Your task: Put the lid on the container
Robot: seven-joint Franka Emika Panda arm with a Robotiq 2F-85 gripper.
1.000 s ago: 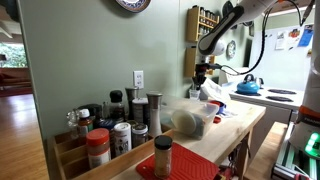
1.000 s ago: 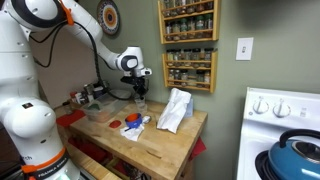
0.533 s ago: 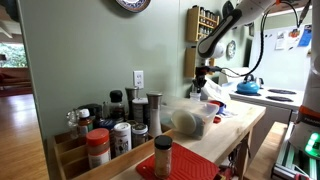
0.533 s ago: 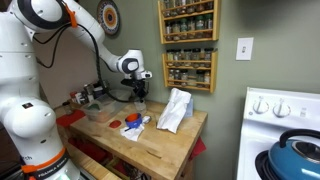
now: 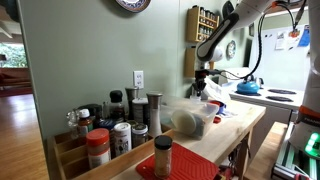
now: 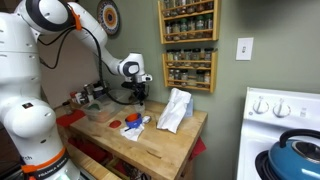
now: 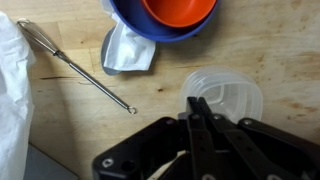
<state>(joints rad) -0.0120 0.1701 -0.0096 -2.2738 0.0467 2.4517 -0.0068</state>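
The lid (image 7: 228, 93), clear rounded plastic, shows against the wooden table (image 7: 260, 40). My gripper (image 7: 193, 101) comes in from the bottom of the wrist view with its fingers pressed together, the tips over the lid's left edge; I cannot tell whether they touch it. The container (image 5: 190, 118) is a large translucent tub with a pale mass inside, standing on the table apart from the gripper (image 5: 200, 82). In an exterior view the gripper (image 6: 138, 93) hangs low over the table to the right of the container (image 6: 100, 110).
A blue bowl (image 7: 160, 25) with an orange bowl (image 7: 180, 10) in it sits beyond the lid. A wire whisk (image 7: 75, 65) and a white cloth (image 7: 14, 95) lie to the left. Spice jars (image 5: 110, 130) crowd one table end. A stove with a blue kettle (image 6: 298, 155) stands beside the table.
The gripper has come down a little toward the table; I cannot tell whether the lid has come with it. Nothing else has moved.
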